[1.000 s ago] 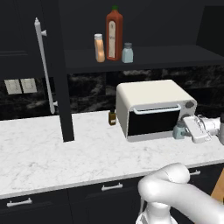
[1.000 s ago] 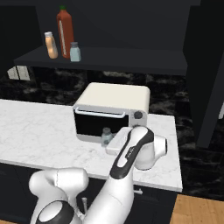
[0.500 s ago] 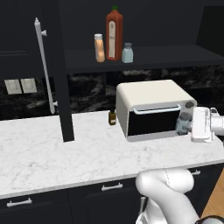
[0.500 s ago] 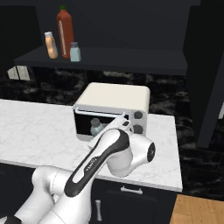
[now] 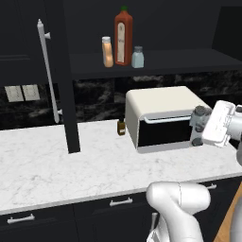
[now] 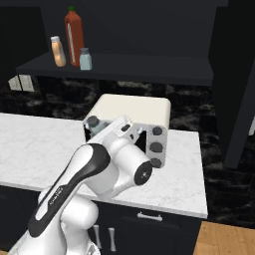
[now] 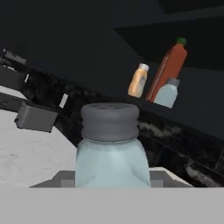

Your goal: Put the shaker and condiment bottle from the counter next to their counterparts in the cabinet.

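Pale blue-grey glass shaker with a grey cap point(image 7: 110, 148) sits clenched in your gripper point(image 5: 201, 127), held above the white marble counter point(image 5: 71, 170) before the cream toaster oven point(image 5: 165, 116). On the black cabinet's shelf point(image 5: 156, 61), your short orange condiment bottle point(image 5: 108, 52) stands beside the tall red sauce bottle point(image 5: 123, 37) and second shaker point(image 5: 137, 57).

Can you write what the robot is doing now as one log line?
tool: shut on shaker | shaker: lifted before toaster oven | condiment bottle: on cabinet shelf
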Controlling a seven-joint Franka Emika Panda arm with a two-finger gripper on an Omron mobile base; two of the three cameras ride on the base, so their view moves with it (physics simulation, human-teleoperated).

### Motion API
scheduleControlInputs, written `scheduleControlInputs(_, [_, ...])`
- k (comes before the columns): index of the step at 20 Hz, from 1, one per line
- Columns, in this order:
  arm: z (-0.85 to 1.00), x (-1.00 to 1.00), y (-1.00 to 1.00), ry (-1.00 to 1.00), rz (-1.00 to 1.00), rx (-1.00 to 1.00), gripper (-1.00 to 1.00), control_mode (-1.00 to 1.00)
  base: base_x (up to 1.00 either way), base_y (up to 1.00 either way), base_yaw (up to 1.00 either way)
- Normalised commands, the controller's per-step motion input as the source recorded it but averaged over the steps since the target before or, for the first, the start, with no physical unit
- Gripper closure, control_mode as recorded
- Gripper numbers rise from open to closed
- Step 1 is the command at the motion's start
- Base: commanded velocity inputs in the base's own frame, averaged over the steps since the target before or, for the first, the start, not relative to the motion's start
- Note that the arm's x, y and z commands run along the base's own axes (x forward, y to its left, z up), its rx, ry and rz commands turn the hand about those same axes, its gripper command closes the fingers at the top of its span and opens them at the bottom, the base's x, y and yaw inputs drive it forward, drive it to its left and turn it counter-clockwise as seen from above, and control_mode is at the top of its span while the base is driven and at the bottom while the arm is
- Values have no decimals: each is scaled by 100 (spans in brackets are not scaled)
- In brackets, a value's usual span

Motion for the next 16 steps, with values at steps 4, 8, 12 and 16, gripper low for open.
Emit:
scheduleControlInputs(4, [100,-6,0,0,-1,0,100,-100,0,0,0])
scheduleControlInputs(8, [100,10,0,1,-7,0,100,-100,0,0,0])
scheduleControlInputs(12, [81,34,0,4,-12,2,100,-100,0,0,0])
scheduleControlInputs(16, [74,37,0,7,-9,0,100,-100,0,0,0])
